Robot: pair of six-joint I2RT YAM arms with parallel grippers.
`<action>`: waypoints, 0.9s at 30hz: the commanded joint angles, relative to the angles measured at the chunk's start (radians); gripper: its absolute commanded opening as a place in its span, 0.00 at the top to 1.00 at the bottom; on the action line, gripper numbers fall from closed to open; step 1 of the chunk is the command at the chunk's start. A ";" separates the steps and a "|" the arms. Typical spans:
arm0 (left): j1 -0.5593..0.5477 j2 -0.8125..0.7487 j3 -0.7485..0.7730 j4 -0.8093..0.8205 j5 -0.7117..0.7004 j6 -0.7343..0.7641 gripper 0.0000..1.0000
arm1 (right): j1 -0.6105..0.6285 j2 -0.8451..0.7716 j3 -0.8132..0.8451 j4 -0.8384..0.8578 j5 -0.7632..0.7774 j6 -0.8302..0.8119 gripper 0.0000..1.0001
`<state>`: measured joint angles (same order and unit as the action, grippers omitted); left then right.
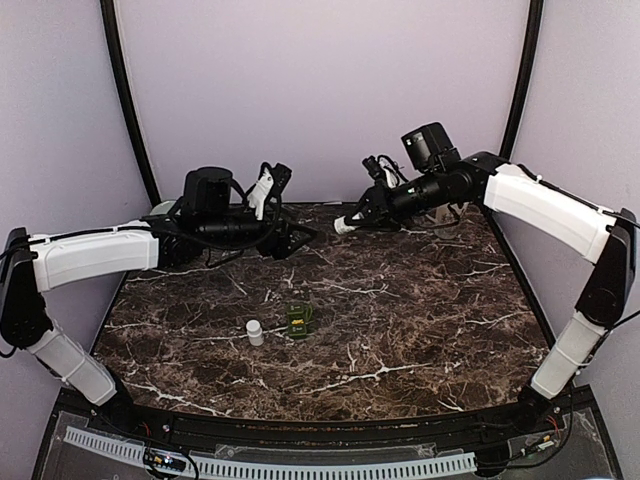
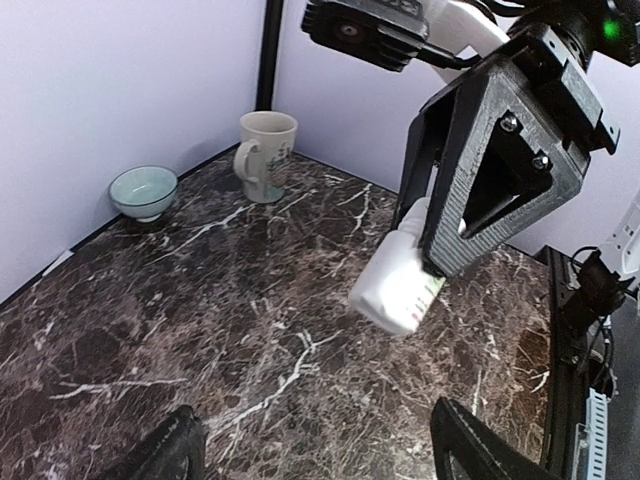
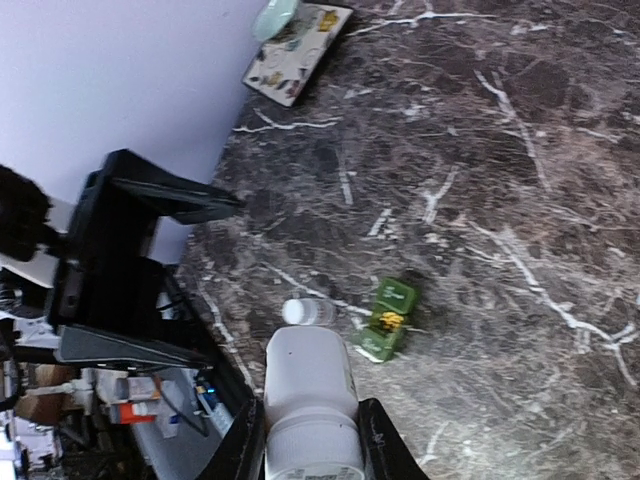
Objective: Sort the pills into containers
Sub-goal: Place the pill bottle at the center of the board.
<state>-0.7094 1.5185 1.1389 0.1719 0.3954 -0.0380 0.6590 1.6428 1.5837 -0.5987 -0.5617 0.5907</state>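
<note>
Jaws on your right arm (image 1: 545, 205) are closed on a large white plastic bottle (image 1: 347, 224). They grip it around its body and hold it tilted in the air, at the upper middle of the overhead view. In the left wrist view you see the bottle (image 2: 398, 292) at centre right, pinched between black fingers (image 2: 470, 200). In the right wrist view it fills the bottom centre.

The left jaws are spread wide and hold nothing. Their 2 fingertips (image 2: 165, 455) sit far apart along the bottom edge of the left wrist view, with bare surface between them. Overhead, the left arm (image 1: 100, 255) reaches in from the left, and its jaws are near the held bottle but not touching it.

The dark green rectangular pill box (image 1: 299, 318) sits on the dark marble-patterned surface (image 1: 420, 320), just below centre of the overhead view and well apart from both jaws. A small white bottle (image 1: 255, 332) stands upright just left of it, across a narrow gap. In the right wrist view something yellow shows at the middle of the box (image 3: 388, 320).

A beige ceramic mug (image 2: 266, 155) and a pale blue-green bowl (image 2: 143, 190) stand apart in the upper left of the left wrist view. A flat patterned card (image 3: 297, 40) lies at the top of the right wrist view.
</note>
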 commanded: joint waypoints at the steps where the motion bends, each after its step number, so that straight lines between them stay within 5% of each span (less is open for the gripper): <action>1: 0.010 -0.101 -0.078 0.003 -0.137 -0.024 0.20 | -0.001 0.069 0.023 -0.178 0.277 -0.168 0.95; 12: 0.010 -0.240 -0.209 -0.050 -0.300 -0.071 0.20 | 0.001 0.213 0.013 -0.363 0.767 -0.290 0.96; 19: 0.010 -0.263 -0.228 -0.106 -0.319 -0.101 0.20 | 0.004 0.299 0.011 -0.404 0.887 -0.298 0.96; 27: 0.010 -0.280 -0.266 -0.127 -0.322 -0.144 0.12 | 0.003 0.332 -0.037 -0.360 0.855 -0.304 0.93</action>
<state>-0.7029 1.2793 0.9020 0.0696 0.0864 -0.1501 0.6590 1.9678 1.5627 -0.9730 0.2718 0.2962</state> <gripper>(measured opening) 0.845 0.242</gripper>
